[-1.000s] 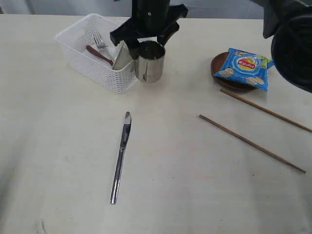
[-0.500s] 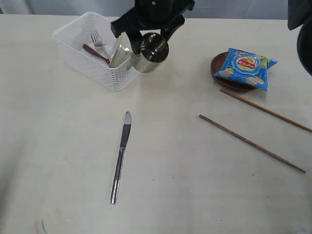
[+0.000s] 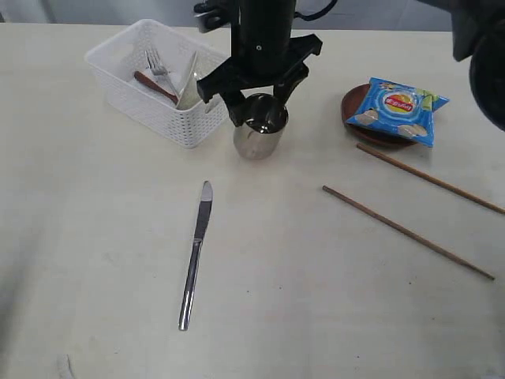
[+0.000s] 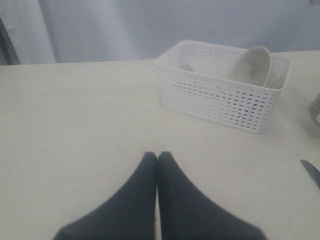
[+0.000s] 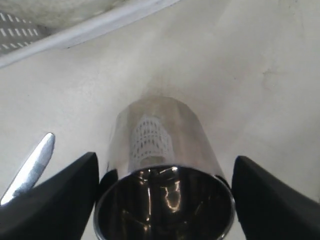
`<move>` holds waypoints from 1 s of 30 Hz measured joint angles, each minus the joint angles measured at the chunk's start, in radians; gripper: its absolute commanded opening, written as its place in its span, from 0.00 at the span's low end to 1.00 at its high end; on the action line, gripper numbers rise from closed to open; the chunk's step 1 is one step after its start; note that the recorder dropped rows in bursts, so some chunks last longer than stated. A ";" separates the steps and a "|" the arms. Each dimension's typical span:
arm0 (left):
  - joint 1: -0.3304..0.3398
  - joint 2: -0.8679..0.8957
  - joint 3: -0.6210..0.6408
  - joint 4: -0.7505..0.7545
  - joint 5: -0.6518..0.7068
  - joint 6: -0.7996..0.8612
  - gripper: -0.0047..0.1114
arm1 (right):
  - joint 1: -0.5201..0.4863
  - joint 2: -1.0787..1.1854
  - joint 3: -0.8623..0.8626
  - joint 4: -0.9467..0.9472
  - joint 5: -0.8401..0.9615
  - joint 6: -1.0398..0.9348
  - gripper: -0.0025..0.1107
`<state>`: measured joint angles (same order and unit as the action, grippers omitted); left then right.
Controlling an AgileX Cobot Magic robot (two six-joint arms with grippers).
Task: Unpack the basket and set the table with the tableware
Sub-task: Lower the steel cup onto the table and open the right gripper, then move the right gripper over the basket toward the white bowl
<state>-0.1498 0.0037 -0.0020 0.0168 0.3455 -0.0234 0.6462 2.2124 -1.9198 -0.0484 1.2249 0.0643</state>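
Note:
The steel cup (image 3: 259, 136) is held tilted just above the table (image 3: 300, 300), just right of the white basket (image 3: 150, 110). My right gripper (image 3: 260, 110) comes down with it, shut on the cup (image 5: 160, 150) with a finger on either side of the rim. Inside the basket lie the fork (image 3: 160, 65), the wooden spoon (image 3: 158, 87) and the tilted off-white bowl (image 4: 252, 65). The knife (image 3: 196, 253) lies on the table in front. Two chopsticks (image 3: 406, 231) lie at the right. My left gripper (image 4: 157, 156) is shut and empty, well short of the basket (image 4: 215, 100).
A blue chip bag (image 3: 401, 109) lies on the dark brown plate (image 3: 359, 126) at the back right. The right arm's dark bulk fills the top right corner of the exterior view. The knife's tip (image 5: 30, 167) lies close beside the cup.
The right gripper carried the cup away from the basket's corner, tilted it in the air, and is now lowering it, still tilted, toward the table. The left gripper has stayed shut and still.

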 measured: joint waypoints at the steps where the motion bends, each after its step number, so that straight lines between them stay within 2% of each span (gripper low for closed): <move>1: 0.000 0.000 0.000 0.000 0.000 0.000 0.04 | 0.000 0.009 0.002 0.002 0.000 0.000 0.52; 16: 0.000 0.000 0.000 0.000 0.000 0.000 0.04 | 0.000 0.032 0.002 0.016 -0.007 -0.014 0.52; 18: 0.000 0.000 0.000 0.000 0.000 0.000 0.04 | 0.000 0.032 0.002 0.018 -0.007 -0.027 0.60; 21: 0.000 0.000 0.000 0.000 0.000 0.000 0.04 | -0.004 0.032 0.002 0.025 -0.007 -0.025 0.81; 24: 0.000 0.000 0.000 0.000 0.000 0.000 0.04 | -0.008 0.036 0.002 0.030 -0.007 -0.004 0.93; 30: 0.000 0.000 0.000 0.000 0.000 0.000 0.04 | -0.010 0.037 0.002 0.030 -0.004 -0.002 0.95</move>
<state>-0.1498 0.0037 -0.0020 0.0168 0.3455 -0.0234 0.6363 2.2495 -1.9177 -0.0188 1.2204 0.0623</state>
